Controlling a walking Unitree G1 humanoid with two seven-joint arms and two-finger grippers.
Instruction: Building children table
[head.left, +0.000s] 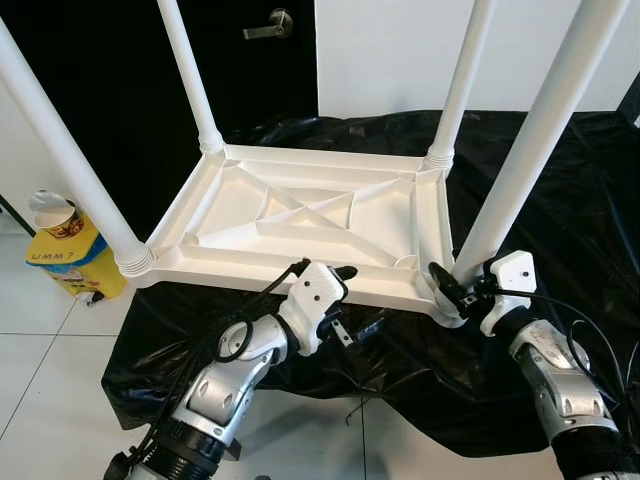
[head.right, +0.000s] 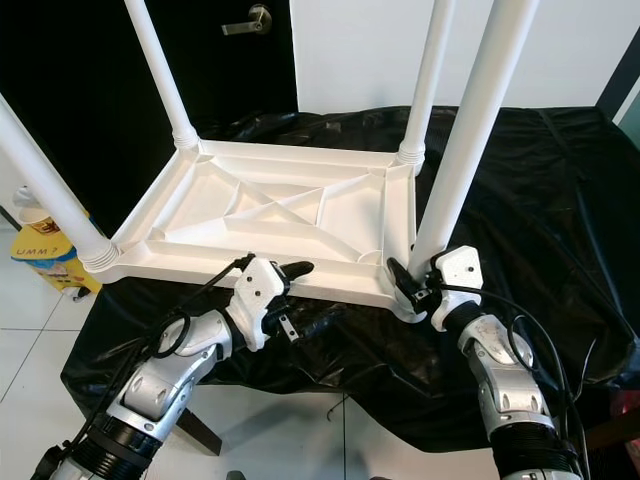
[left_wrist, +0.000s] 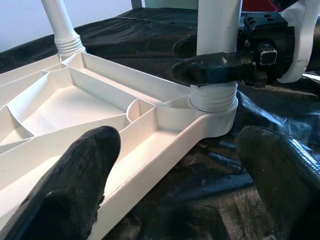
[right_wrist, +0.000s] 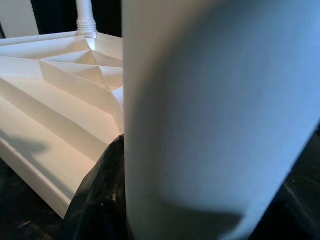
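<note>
A white plastic children's table (head.left: 300, 215) lies upside down on a black sheet (head.left: 580, 190), its four legs pointing up. My right gripper (head.left: 447, 285) is shut on the near right leg (head.left: 530, 150), just above the threaded collar where the leg meets the corner. The left wrist view shows its fingers (left_wrist: 215, 67) clasping that leg (left_wrist: 217, 25) from both sides. The right wrist view has the leg (right_wrist: 215, 100) very close, with one black finger (right_wrist: 100, 195) against it. My left gripper (head.left: 355, 298) stands open astride the table's near rim (left_wrist: 150, 165), one finger over the rim, one outside.
A yellow container (head.left: 65, 255) with a paper cup on top stands on the white tile floor at the left. Behind the table is a black door with a lever handle (head.left: 270, 25). The black sheet drapes over the support's front edge.
</note>
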